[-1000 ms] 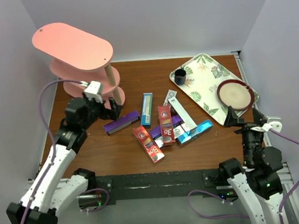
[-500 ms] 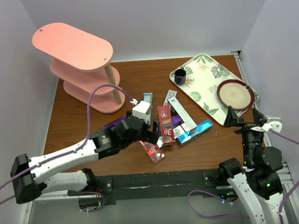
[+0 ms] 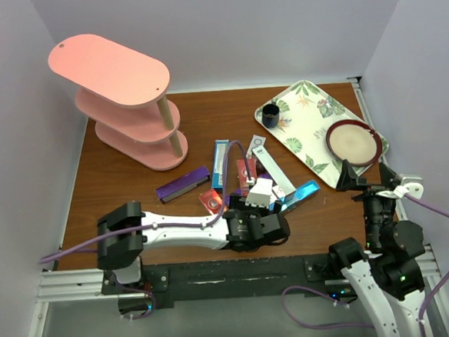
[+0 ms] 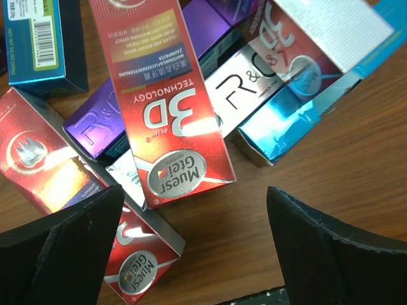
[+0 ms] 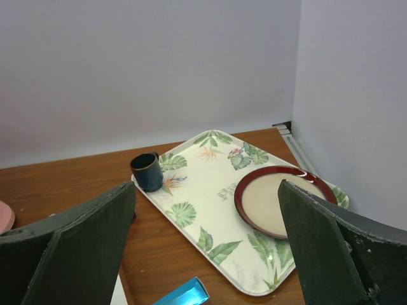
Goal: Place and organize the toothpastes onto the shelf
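The left end effector (image 4: 194, 238) is hovering wide open above the toothpastes (image 4: 172, 121), which are lying jumbled on the desk (image 3: 133, 186) near the shelf (image 3: 110, 68); the right end effector (image 5: 206, 244) is gaping empty, farther from the shelf.

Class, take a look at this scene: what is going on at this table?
The left claw hangs open over a jumbled pile of toothpaste boxes, with a red box between its fingers' line, gripping nothing. The right claw is open too, parked near the leafy tray and holding nothing. No boxes show on the pink shelf yet.
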Motion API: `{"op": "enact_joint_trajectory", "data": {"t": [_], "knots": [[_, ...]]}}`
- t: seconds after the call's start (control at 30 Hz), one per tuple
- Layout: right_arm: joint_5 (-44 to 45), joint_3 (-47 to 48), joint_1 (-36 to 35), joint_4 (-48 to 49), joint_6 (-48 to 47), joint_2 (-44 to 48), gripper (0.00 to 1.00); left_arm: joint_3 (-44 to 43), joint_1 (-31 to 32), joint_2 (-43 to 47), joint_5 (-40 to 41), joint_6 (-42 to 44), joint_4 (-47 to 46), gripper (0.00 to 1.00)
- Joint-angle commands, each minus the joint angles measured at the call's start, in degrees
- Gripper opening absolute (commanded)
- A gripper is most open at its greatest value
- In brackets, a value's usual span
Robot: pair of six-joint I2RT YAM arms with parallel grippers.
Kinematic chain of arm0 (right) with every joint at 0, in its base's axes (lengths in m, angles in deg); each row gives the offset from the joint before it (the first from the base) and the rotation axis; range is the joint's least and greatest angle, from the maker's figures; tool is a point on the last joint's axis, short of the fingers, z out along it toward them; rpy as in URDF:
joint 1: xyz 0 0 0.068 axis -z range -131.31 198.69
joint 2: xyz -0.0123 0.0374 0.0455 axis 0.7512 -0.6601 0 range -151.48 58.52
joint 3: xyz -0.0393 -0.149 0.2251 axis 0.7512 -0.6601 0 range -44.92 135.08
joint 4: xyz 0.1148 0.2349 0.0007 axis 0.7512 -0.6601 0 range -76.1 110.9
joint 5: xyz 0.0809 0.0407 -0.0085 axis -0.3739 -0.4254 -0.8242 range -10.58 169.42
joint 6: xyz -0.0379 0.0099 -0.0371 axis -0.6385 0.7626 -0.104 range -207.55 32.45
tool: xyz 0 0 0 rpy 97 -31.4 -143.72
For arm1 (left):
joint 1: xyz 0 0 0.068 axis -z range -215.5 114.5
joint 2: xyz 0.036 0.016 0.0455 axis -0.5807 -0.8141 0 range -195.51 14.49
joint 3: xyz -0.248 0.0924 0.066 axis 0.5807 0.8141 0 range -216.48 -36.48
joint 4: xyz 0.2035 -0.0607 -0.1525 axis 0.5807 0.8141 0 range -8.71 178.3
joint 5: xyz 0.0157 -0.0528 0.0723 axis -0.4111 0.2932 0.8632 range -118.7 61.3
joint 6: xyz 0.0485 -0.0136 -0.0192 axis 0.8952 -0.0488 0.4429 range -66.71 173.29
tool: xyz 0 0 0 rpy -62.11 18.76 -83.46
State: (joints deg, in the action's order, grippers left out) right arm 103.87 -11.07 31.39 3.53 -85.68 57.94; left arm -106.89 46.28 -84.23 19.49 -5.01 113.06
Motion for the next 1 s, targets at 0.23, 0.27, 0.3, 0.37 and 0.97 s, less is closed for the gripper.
{"op": "enact_joint_trajectory", "data": {"t": [0.23,0.27,0.3,0.37,0.97], "knots": [[-0.45,0.17,-0.01,0.67,-0.73,0.49,0.99,-3.06,0.40,-5.43,9.91,-6.56,4.62,1.00],[-0.54,0.08,0.07,0.75,-0.81,0.49,0.99,-3.15,0.40,-5.96,10.00,-6.47,4.36,0.99],[-0.54,0.08,0.16,0.67,-0.81,0.49,0.99,-3.15,0.40,-6.13,10.09,-6.39,3.40,0.99],[-0.54,0.08,0.07,0.67,-0.81,0.40,0.99,-2.89,0.40,-6.31,10.18,-5.68,2.43,0.97],[-0.37,-0.01,0.07,0.67,-1.16,0.49,0.99,-1.39,-1.80,-6.49,9.38,-4.01,-4.26,0.81]]}}
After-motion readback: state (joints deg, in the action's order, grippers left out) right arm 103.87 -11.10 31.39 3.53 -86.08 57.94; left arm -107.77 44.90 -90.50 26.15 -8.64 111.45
